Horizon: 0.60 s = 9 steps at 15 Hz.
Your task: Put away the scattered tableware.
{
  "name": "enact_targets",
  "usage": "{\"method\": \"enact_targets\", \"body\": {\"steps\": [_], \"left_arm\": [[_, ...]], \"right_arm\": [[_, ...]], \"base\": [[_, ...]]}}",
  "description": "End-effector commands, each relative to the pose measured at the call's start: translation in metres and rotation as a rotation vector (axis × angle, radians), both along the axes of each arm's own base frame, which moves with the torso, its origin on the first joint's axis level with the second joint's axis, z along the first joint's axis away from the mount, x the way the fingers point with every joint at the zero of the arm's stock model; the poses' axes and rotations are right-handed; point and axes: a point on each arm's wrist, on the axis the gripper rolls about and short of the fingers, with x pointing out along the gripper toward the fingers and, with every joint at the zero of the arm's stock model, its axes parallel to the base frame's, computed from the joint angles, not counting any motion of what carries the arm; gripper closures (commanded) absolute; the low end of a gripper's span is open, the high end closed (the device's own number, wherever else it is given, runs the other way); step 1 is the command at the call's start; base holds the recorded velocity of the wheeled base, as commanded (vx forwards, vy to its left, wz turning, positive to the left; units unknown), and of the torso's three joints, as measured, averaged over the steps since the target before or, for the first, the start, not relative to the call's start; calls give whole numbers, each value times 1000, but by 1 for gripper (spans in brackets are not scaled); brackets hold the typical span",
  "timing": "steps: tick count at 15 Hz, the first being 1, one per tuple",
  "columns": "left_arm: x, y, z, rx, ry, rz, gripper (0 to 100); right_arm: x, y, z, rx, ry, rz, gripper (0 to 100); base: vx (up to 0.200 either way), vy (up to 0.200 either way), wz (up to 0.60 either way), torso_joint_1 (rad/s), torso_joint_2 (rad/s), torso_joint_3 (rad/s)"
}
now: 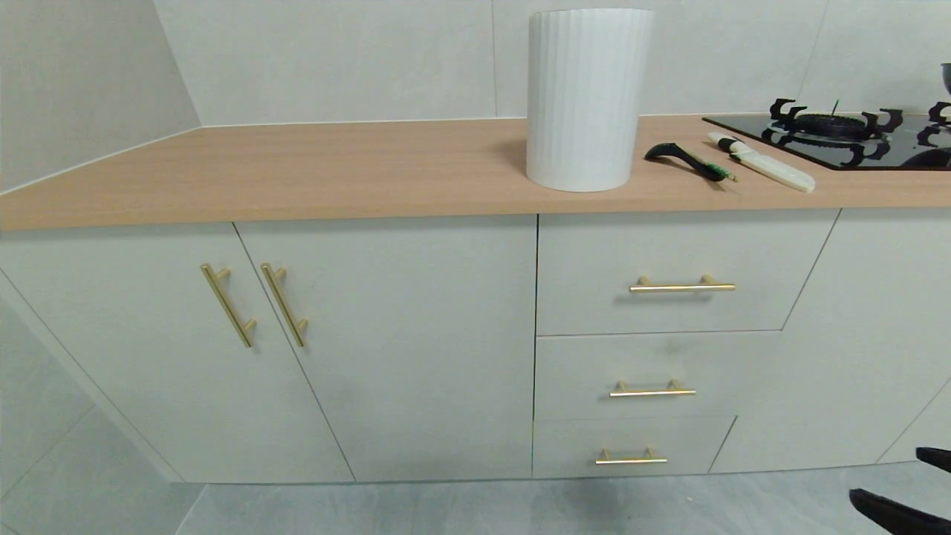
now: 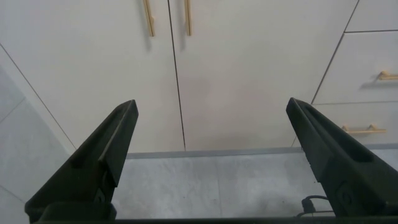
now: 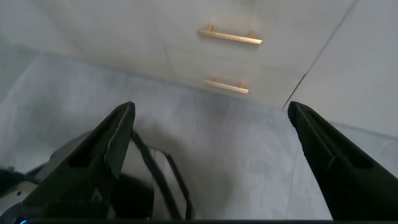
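- Tableware sits on the tabletop, right of the white tub: one black scoop, one pale knife.
- Left pincer and right pincer hang low near the floor, both wide open and empty.
- Risk, I reckon: the knife lies flat, so a sloppy pinch could skid it off the edge.
- Also three drawers, two doors.

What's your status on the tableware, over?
Left gripper open, right gripper open, both empty. Black spoon, white knife on counter. Drawers shut.
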Motion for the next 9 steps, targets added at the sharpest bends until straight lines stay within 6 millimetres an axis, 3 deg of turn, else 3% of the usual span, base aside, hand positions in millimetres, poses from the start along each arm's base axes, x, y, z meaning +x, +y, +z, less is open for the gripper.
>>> {"method": "enact_targets", "body": {"steps": [1, 6, 9], "left_arm": [[0, 0, 0, 0, 0, 0, 0], [0, 0, 0, 0, 0, 0, 0], [0, 0, 0, 0, 0, 0, 0]], "right_arm": [[71, 17, -15, -38, 153, 18, 0], [139, 31, -44, -85, 191, -43, 0], [174, 39, -51, -85, 188, -45, 0]], "base": [[0, 0, 0, 0, 0, 0], [0, 0, 0, 0, 0, 0], [0, 0, 0, 0, 0, 0]]}}
